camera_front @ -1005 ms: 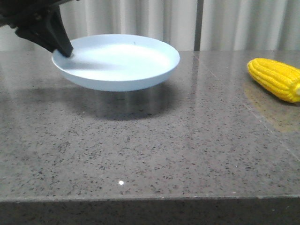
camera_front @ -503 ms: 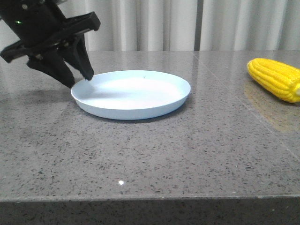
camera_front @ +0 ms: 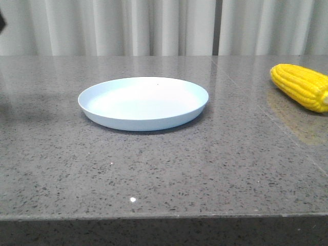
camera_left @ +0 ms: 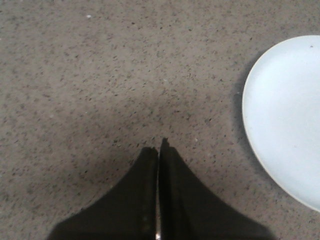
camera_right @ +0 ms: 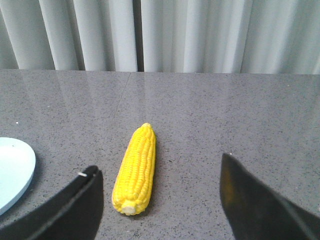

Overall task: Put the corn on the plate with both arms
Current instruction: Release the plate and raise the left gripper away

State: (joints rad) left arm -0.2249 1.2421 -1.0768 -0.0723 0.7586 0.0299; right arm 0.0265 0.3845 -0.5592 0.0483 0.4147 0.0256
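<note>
A round, shallow, pale blue plate [camera_front: 143, 102] with a low raised rim is seen lying flat on the grey speckled stone worktop [camera_front: 154, 169], roughly midway along its width and set back from the front edge. A bright yellow plastic-looking corn cob [camera_front: 301, 86] with rows of kernels is seen lying on its side near the right edge of the worktop, well apart from the plate, with nothing touching it. In the right wrist view the cob [camera_right: 136, 168] is shown with its pale cut stub end turned toward the camera and its tapered tip pointing toward the pleated white curtain [camera_right: 165, 35] behind the far edge. The right end effector [camera_right: 162, 200] is seen spread wide, its two black fingers [camera_right: 250, 200] standing to either side of the cob without contact. In the left wrist view the left end effector [camera_left: 159, 150] is seen clenched, its black fingers pressed together with nothing between them, above bare worktop [camera_left: 100, 75] just beside the rim of the plate [camera_left: 285, 120]. The plate carries nothing.
</note>
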